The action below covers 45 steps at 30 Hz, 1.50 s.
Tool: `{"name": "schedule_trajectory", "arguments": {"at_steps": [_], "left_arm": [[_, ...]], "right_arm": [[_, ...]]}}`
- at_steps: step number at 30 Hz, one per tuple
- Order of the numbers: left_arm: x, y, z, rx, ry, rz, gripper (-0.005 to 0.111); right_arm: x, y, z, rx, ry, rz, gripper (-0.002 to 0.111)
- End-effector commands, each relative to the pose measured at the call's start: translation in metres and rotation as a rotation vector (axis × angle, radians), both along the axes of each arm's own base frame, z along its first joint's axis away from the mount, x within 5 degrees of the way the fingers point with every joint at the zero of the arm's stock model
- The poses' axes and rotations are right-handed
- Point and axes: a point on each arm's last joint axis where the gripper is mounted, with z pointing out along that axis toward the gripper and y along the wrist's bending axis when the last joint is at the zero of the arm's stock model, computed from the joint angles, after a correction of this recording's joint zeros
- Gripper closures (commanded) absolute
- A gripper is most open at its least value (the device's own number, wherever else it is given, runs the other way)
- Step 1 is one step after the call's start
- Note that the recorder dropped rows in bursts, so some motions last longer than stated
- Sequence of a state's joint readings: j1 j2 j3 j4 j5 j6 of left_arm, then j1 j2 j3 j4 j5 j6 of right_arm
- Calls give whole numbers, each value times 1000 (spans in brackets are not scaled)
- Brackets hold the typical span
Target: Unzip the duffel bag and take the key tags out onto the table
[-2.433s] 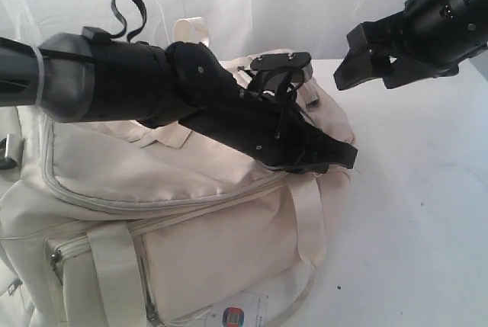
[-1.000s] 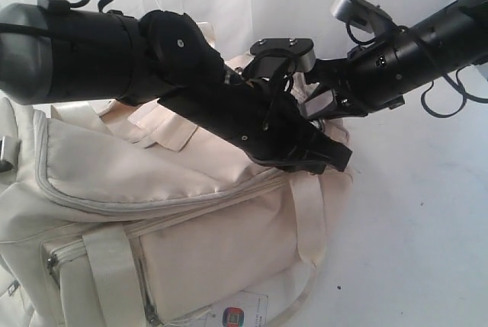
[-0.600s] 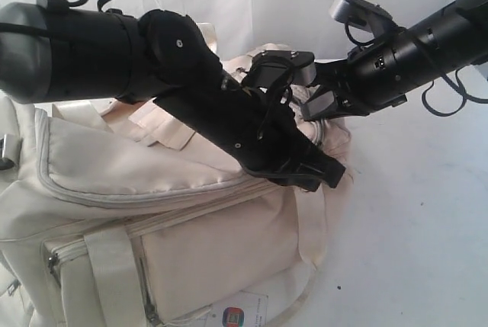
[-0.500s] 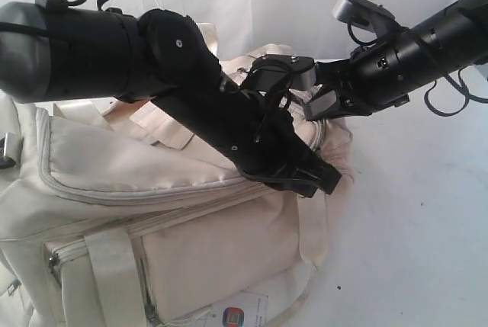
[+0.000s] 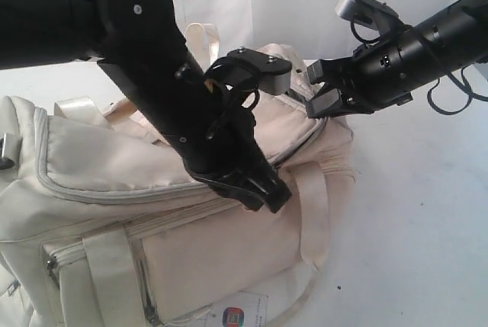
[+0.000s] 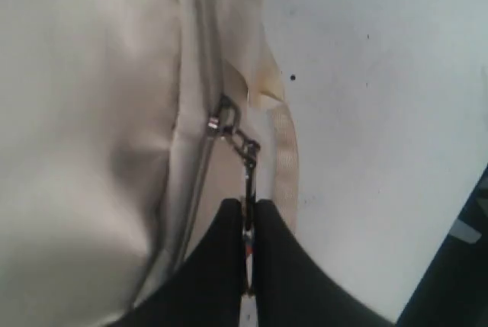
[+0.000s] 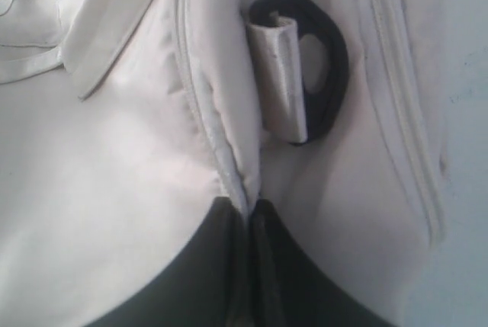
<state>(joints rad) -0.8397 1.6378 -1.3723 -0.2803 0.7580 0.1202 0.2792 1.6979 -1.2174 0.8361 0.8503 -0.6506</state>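
The cream duffel bag (image 5: pixel 213 258) lies on the white table (image 5: pixel 412 213). My left gripper (image 5: pixel 267 193) hangs over the bag's top front edge. In the left wrist view it (image 6: pixel 246 209) is shut on the thin metal zipper pull (image 6: pixel 248 155), which links to the slider (image 6: pixel 221 119) on the grey zipper line. At the bag's far right end, my right gripper (image 5: pixel 315 97) is shut on a raised fold of bag fabric (image 7: pixel 229 152); the right wrist view shows the gripper (image 7: pixel 249 209) pinching that seam. The key tags are hidden.
A black ring (image 7: pixel 335 60) with a cream strap loop sits just beyond the pinched fold. A small paper label (image 5: pixel 236 315) with a red-blue mark lies at the bag's front edge. Cream straps (image 5: pixel 114 274) cross the front pockets. Bare table (image 6: pixel 366 75) stretches to the right.
My left arm has swung left and toward the front along the bag's top, still gripping the zipper pull. The right gripper has come down to the bag's end and closed on the fabric.
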Motion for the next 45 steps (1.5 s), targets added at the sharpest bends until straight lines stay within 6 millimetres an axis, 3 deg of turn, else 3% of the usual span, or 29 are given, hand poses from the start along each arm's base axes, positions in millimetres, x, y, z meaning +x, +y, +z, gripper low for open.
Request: {"name": "schedule_trajectory", "arguments": {"at_steps": [1, 6, 12, 16, 19, 25, 31, 39, 41, 45], "left_arm": [[-20, 21, 16, 118, 43, -52, 107], [-32, 60, 33, 323, 5, 19, 107], [-65, 131, 33, 480, -114, 224, 107], [-83, 167, 39, 484, -205, 347, 107], [-89, 179, 43, 489, -241, 384, 107], [-92, 193, 43, 516, -318, 432, 107], [-90, 189, 28, 499, -321, 396, 107], [-89, 183, 23, 444, -329, 375, 107], [-88, 183, 23, 436, -334, 374, 107], [-87, 181, 23, 420, -344, 371, 107]], "right_arm": [[5, -5, 6, -2, -47, -39, 108], [5, -5, 6, -1, -44, -36, 108], [4, -5, 5, -1, -38, -30, 108], [3, -6, 4, -24, -33, -8, 108], [3, -6, 4, -30, -35, -6, 108], [1, -6, 3, -33, -22, 10, 108], [-1, -5, 5, -28, -38, 48, 104], [-16, -7, 41, 15, -168, 75, 54], [-23, -9, 54, 22, -207, 82, 47], [-45, -13, 79, 41, -247, 130, 46]]}}
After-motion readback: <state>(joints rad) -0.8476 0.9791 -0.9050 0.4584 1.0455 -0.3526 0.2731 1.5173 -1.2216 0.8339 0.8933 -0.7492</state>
